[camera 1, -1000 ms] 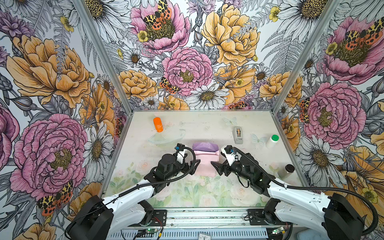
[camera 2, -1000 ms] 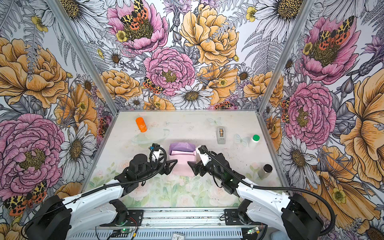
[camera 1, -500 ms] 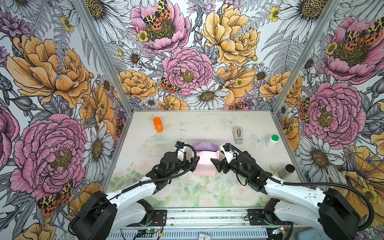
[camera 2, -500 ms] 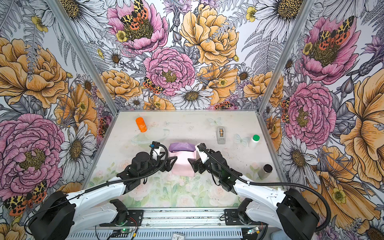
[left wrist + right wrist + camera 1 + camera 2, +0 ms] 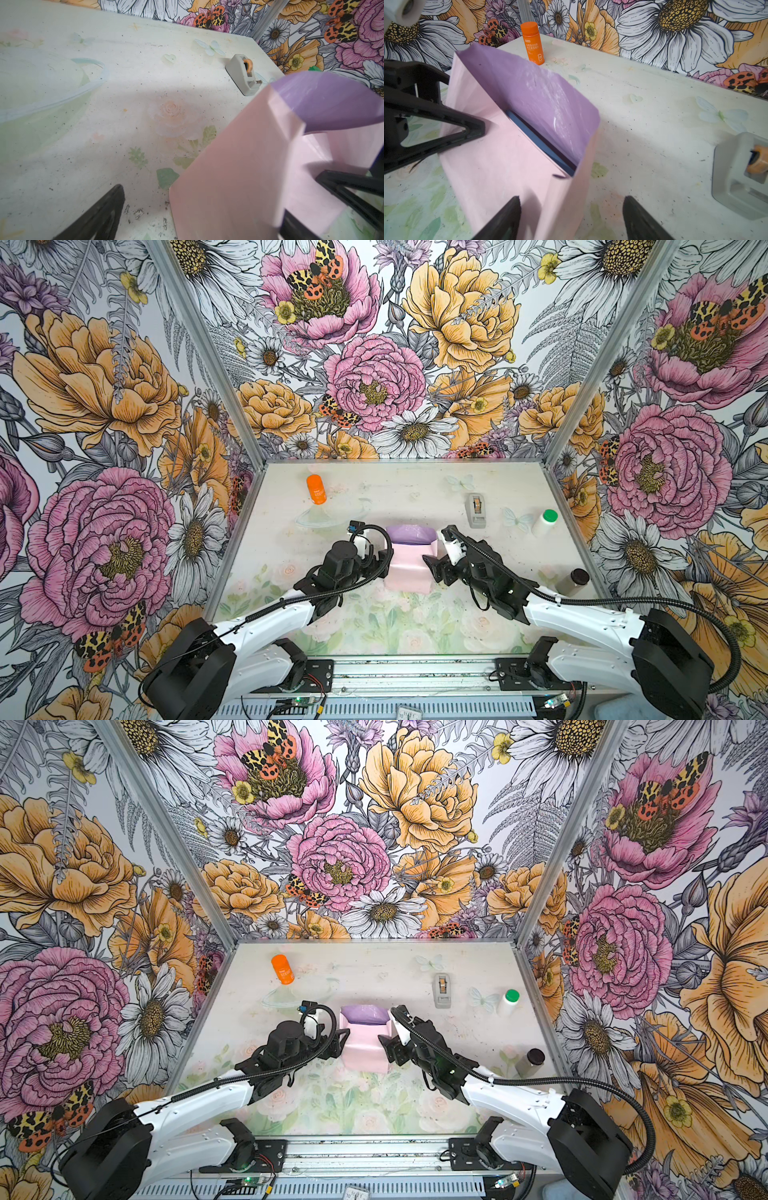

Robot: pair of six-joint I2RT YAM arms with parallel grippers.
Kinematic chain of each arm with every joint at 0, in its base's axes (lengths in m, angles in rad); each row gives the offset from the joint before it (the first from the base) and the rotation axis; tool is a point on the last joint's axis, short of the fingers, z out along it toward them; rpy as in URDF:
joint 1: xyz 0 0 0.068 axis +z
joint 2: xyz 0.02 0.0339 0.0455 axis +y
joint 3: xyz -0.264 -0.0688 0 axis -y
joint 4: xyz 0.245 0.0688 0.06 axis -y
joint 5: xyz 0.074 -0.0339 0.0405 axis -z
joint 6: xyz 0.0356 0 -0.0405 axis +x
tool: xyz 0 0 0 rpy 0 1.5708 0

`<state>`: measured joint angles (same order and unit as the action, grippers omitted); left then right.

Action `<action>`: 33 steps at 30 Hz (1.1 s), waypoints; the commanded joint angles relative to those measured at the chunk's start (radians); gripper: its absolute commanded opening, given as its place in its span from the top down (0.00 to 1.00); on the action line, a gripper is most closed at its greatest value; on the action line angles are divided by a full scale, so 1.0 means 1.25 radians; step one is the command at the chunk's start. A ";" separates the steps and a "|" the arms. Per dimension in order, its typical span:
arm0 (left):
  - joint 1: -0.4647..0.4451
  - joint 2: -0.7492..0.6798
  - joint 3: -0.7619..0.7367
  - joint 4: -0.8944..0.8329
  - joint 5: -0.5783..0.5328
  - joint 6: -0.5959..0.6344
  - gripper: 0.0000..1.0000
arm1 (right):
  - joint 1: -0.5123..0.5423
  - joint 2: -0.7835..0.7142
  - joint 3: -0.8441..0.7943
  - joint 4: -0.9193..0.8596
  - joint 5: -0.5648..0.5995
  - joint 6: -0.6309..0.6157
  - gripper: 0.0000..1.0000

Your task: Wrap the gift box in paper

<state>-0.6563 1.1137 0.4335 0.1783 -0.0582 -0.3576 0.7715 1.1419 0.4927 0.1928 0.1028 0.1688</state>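
paper (image 5: 508, 176) folded over gift box (image 5: 542, 142), dispenser (image 5: 476, 510) near

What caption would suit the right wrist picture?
Pink-and-lilac paper folded up around the navy gift box, right gripper open at its corner.

The paper (image 5: 409, 570) sits at the middle of the counter (image 5: 415, 497), folded pale-pink side out over the gift box (image 5: 538, 143). Only a thin navy strip of the box shows, in the right wrist view. At the bundle's 12 o'clock end, a glossy lilac flap stands up, creased and scuffed.
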 commanded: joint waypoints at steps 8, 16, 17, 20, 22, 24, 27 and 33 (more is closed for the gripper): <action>-0.010 -0.029 0.005 -0.041 -0.038 0.016 0.07 | 0.038 0.013 0.019 -0.045 0.098 -0.003 0.25; -0.044 0.033 0.046 -0.003 -0.029 0.023 0.07 | 0.055 0.039 0.042 -0.036 0.092 -0.014 0.25; -0.046 0.041 0.047 -0.005 -0.031 0.022 0.07 | 0.055 0.041 0.042 -0.039 0.096 -0.010 0.26; -0.044 0.046 0.037 -0.021 -0.049 0.010 0.07 | 0.057 0.033 0.032 -0.058 0.120 0.010 0.26; -0.044 0.037 0.024 -0.036 -0.063 0.002 0.07 | 0.056 0.020 0.020 -0.066 0.125 0.026 0.26; -0.043 0.018 0.011 -0.061 -0.081 -0.004 0.07 | 0.058 0.002 0.004 -0.085 0.141 0.043 0.26; -0.044 -0.013 -0.006 -0.093 -0.100 -0.009 0.07 | 0.058 -0.030 -0.017 -0.117 0.189 0.068 0.26; -0.044 -0.047 -0.015 -0.077 -0.087 -0.001 0.06 | 0.058 -0.088 -0.030 -0.104 0.144 0.058 0.26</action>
<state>-0.7097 1.0672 0.4305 0.1200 -0.1444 -0.3679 0.8413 1.0588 0.4686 0.1040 0.2947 0.2436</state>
